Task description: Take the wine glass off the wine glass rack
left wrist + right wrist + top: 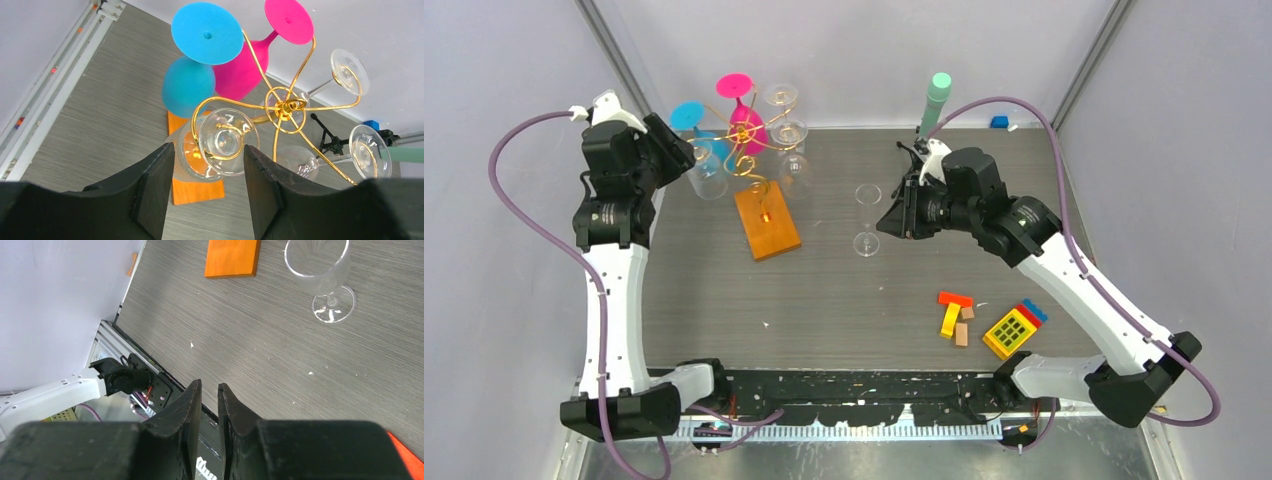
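Hanging clear glass between the left fingers

Gold wire rack [285, 106] on orange wooden base [197, 192], far-left of the table. It carries a blue glass [207, 32], a pink glass [245, 70] and several clear ones. Nearest clear wine glass [227, 137] hangs inverted on a scroll arm, long axis near vertical, foot up, bowl down. Left gripper [207, 147] spread wide, fingers either side of that foot; contact unclear. Right gripper [209, 385] nearly closed, holding nothing, near an upright clear glass [867, 215] standing mid-table.
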Available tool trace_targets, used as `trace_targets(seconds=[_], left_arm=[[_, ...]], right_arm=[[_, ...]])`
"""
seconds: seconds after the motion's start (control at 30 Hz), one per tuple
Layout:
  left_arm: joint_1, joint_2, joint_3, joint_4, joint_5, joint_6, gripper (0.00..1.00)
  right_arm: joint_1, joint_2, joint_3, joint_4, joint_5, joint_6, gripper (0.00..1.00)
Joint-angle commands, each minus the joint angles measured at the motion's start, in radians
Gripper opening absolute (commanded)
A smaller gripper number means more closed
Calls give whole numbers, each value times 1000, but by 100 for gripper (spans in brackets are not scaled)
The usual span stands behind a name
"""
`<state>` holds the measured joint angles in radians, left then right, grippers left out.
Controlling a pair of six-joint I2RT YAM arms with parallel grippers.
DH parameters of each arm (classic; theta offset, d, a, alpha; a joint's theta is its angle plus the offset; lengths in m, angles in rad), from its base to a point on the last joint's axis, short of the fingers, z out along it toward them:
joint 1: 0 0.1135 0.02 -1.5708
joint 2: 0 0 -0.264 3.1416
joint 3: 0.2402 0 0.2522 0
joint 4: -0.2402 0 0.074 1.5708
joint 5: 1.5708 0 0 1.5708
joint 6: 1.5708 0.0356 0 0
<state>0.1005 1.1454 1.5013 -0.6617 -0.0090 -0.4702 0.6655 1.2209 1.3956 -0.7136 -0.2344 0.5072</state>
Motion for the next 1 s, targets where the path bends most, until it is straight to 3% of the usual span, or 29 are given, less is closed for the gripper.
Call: trace_targets(seconds=[0.0, 0.3, 0.97], left_arm=[[8, 17, -6, 62, 54, -15, 53], [15, 29, -18, 62, 65, -45, 51], [75, 20, -61, 92, 190, -167, 33]], right_arm=[[1, -46, 3, 37, -1, -9, 24], [2, -60, -9, 39, 10, -6, 24], [2, -81, -37, 37, 48, 8, 22]])
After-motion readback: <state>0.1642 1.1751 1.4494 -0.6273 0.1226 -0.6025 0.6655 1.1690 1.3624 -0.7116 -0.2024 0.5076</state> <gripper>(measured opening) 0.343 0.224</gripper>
